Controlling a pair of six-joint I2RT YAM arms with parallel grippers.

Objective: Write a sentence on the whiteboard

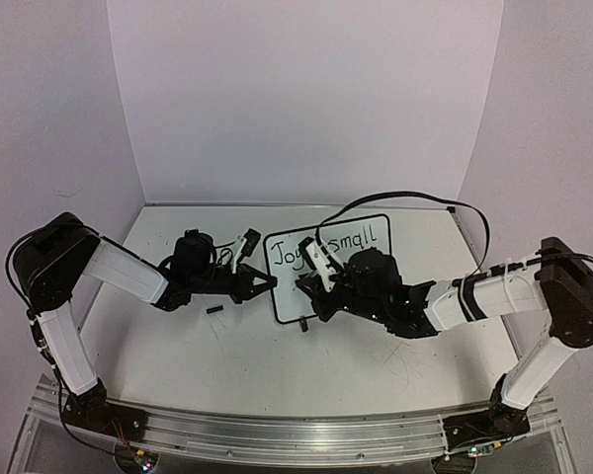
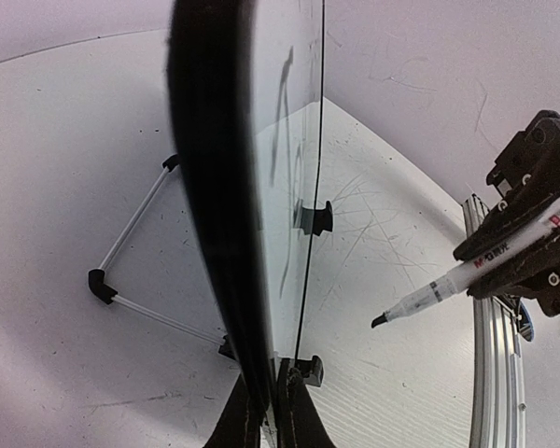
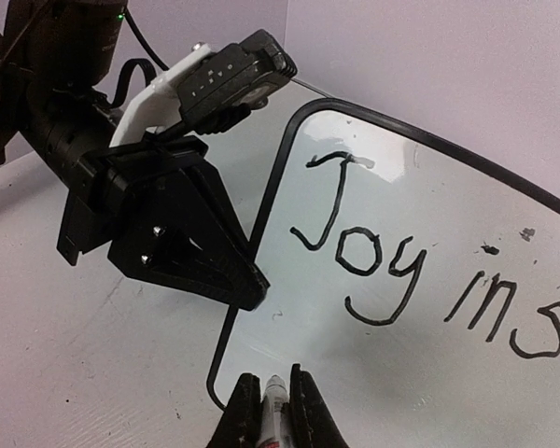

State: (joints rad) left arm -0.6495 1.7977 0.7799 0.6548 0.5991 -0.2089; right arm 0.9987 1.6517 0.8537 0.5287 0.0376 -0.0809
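Note:
The whiteboard (image 1: 289, 301) stands tilted at the table's middle. Black lettering (image 1: 348, 242) on it reads "Joy in small" in one line; in the right wrist view (image 3: 359, 247) it shows as "Joy in s". My left gripper (image 1: 268, 283) is shut on the board's left edge, seen edge-on between its fingers (image 2: 266, 415). My right gripper (image 1: 309, 286) is shut on a white marker (image 3: 277, 411), its tip a little off the bare lower left of the board (image 3: 373, 373). The marker also shows in the left wrist view (image 2: 448, 283), apart from the board.
A small black cap (image 1: 214, 310) lies on the tabletop left of the board. A wire stand (image 2: 131, 280) props the board from behind; two black feet (image 2: 315, 217) sit at its front. The aluminium rail (image 1: 296, 434) runs along the near edge.

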